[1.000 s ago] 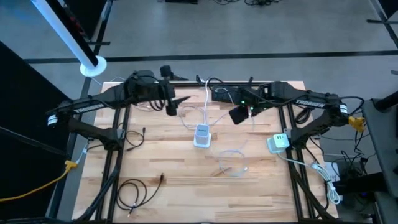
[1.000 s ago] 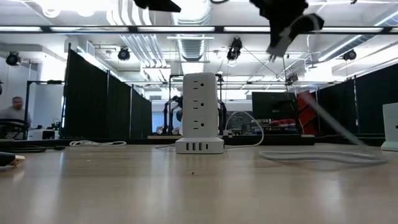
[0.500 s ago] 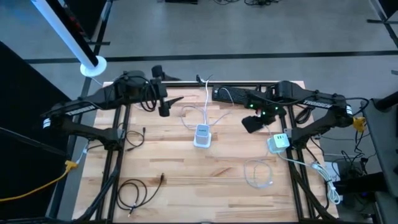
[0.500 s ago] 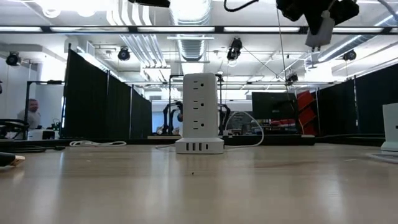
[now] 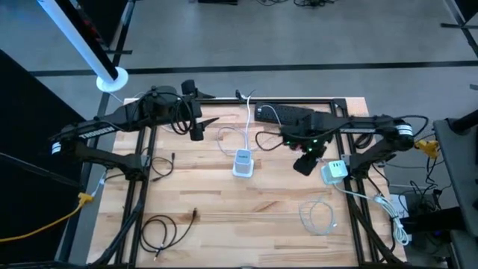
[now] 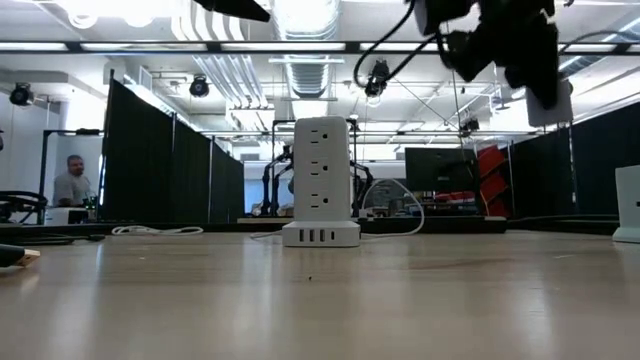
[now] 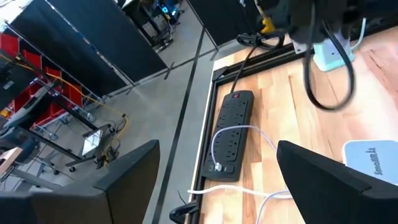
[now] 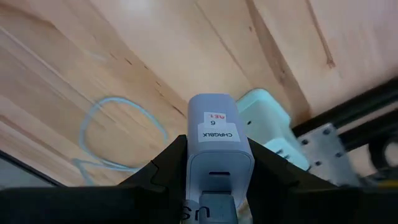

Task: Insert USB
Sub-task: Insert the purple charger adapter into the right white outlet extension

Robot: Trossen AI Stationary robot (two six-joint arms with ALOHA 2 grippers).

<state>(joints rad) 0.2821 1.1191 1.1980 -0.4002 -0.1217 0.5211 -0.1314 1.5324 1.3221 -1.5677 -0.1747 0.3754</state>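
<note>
My right gripper (image 5: pixel 302 163) hangs above the table's right part, pointing steeply down, shut on a white charger block (image 8: pixel 217 140) that bears a small label. Just beside it a pale green charger (image 5: pixel 334 171) lies on the table. A white power tower (image 5: pixel 243 163) with USB ports along its base (image 6: pixel 320 236) stands at the table's middle. A white cable loop (image 5: pixel 317 217) lies near the right front; whether it joins the held block I cannot tell. My left gripper (image 5: pixel 196 134) waits open, high over the far left. My right gripper pinches the charger block by its two opposite sides (image 8: pixel 191 163) between its two fingers. The fingers come from above, slanting steeply down, and lie along the block. The block's labelled end sticks out past the fingertips (image 6: pixel 550 100), lifted clear of the table.
A black power strip (image 5: pixel 287 116) with a white cord plugged in lies at the far edge. A coiled black cable (image 5: pixel 160 232) lies at the near left. A person (image 6: pixel 72 180) stands in the room beyond the table.
My right gripper has gone toward the table's right edge and down, tipping from a shallow slant to point steeply down, with the block still in its hold. The white cable loop has slid along the table toward the right near corner.
</note>
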